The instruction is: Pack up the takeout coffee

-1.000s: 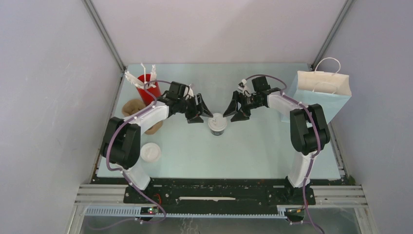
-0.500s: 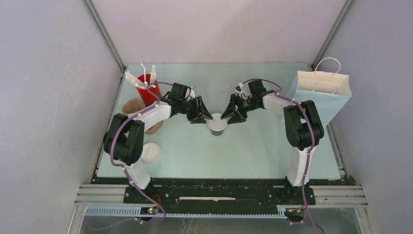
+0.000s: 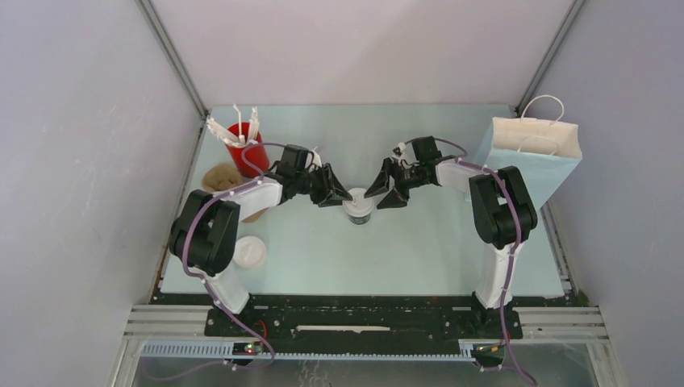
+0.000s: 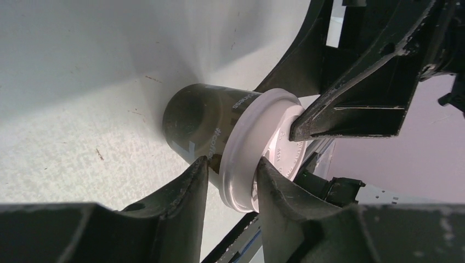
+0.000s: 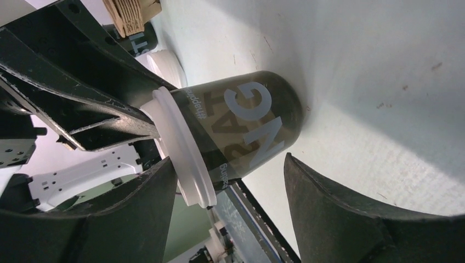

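The takeout coffee [image 3: 358, 206], a small black cup with a white lid, stands upright mid-table. My left gripper [image 3: 339, 196] is at its left. In the left wrist view [image 4: 233, 164] its fingers are narrowed round the lid rim [image 4: 241, 159], one under the rim against the cup wall [image 4: 192, 120], one on the lid top. My right gripper [image 3: 380, 192] is at its right and open. In the right wrist view [image 5: 230, 164] one finger [image 5: 137, 213] lies over the lid [image 5: 183, 159], the other [image 5: 340, 213] stands apart from the cup [image 5: 247, 126].
A white-and-blue paper bag [image 3: 532, 153] stands open at the far right. A red cup with white cutlery [image 3: 246, 149] and a brown pulp tray [image 3: 224, 179] are at the left. A second white-lidded cup [image 3: 248, 251] stands near the left arm's base.
Both grippers have moved down on either side of the cup. The left gripper's fingers have narrowed round the lid rim. The cup has stayed in place.
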Robot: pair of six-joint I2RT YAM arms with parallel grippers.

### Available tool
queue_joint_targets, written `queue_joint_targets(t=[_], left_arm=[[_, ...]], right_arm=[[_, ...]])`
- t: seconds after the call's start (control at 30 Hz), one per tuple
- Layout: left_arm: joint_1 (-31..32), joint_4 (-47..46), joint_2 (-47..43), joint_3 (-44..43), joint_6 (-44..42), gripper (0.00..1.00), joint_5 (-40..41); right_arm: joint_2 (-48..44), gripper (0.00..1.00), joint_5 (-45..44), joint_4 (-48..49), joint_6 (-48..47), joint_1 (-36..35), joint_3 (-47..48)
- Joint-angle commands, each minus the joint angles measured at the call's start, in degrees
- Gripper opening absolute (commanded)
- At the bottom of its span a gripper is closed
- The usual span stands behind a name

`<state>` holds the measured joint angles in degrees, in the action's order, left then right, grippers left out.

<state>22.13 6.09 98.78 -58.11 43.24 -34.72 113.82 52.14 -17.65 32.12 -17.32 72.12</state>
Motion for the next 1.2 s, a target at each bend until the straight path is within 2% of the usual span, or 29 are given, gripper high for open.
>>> queue_joint_targets(t=[0.0, 0.2, 0.3, 0.43, 0.63, 0.77, 0.87, 0.97, 1.17], left_arm=[[0.6, 3.6, 1.0, 5.0, -1.4, 0.41, 6.1], [1.7, 4.6, -0.4, 3.9, -1.6, 0.44, 5.7], [1.8, 5.2, -1.5, 2.7, -1.3, 0.49, 5.4], [1.8, 5.9, -2.4, 1.4, -0.7, 0.59, 4.7], [2.0, 4.2, -3.8, 0.8, 1.0, 0.79, 3.3], [2.8, 2.7, -5.3, 1.6, 2.0, 0.85, 1.3], [4.0, 1.1, -6.3, 3.8, 2.7, 0.87, 1.4], [4.3, -0.9, -7.0, 6.9, 3.7, 0.87, 1.9], [4.3, 1.6, -3.8, 8.8, 0.8, 0.75, 6.2]], right_arm=[[-0.6, 0.78, -5.6, 1.6, -0.1, 2.1, -5.8], [-5.1, 0.84, -0.5, 3.5, 1.0, 2.1, -5.9], [-8.1, 0.89, 2.4, 6.0, 3.5, 1.9, -5.8], [-9.2, 0.94, 3.4, 3.4, 0.8, 0.7, -5.8], [-6.9, 0.89, 1.9, 1.3, -1.8, -1.1, -6.2], [-6.6, 0.82, 2.4, 1.6, -2.2, -0.4, -7.0], [-6.7, 0.78, 3.4, 2.4, -2.5, -0.1, -8.1], [-7.0, 0.78, 4.3, 5.7, -1.7, 0.1, -10.9], [-5.0, 0.74, 3.5, 9.8, -0.9, 0.4, -14.1]])
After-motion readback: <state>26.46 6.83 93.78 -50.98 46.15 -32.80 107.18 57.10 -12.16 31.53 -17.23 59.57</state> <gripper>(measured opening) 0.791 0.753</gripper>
